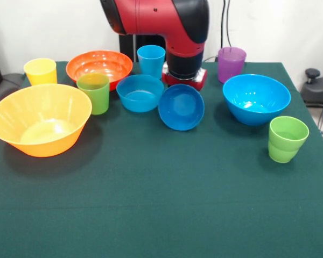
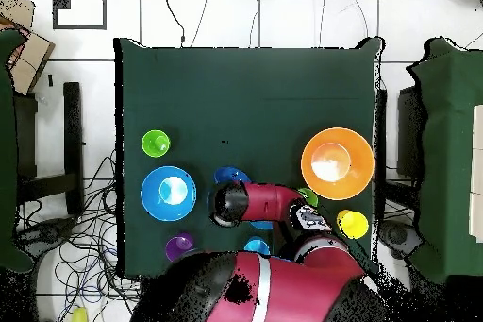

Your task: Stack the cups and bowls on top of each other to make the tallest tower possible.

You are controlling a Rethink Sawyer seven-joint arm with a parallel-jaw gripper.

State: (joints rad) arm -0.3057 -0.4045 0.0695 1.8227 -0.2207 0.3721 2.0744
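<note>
Green cup (image 1: 287,138), no readable markings

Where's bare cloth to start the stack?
The green tablecloth is bare across the strip on the camera's side of the big yellow-orange plastic bowl and the green tumbler. It is crowded around the tilted small dark blue bowl under the arm.

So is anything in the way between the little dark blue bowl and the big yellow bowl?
Yes. The medium light blue bowl sits right beside the dark blue bowl on that side, and a green cup stands just before the big yellow bowl.
</note>
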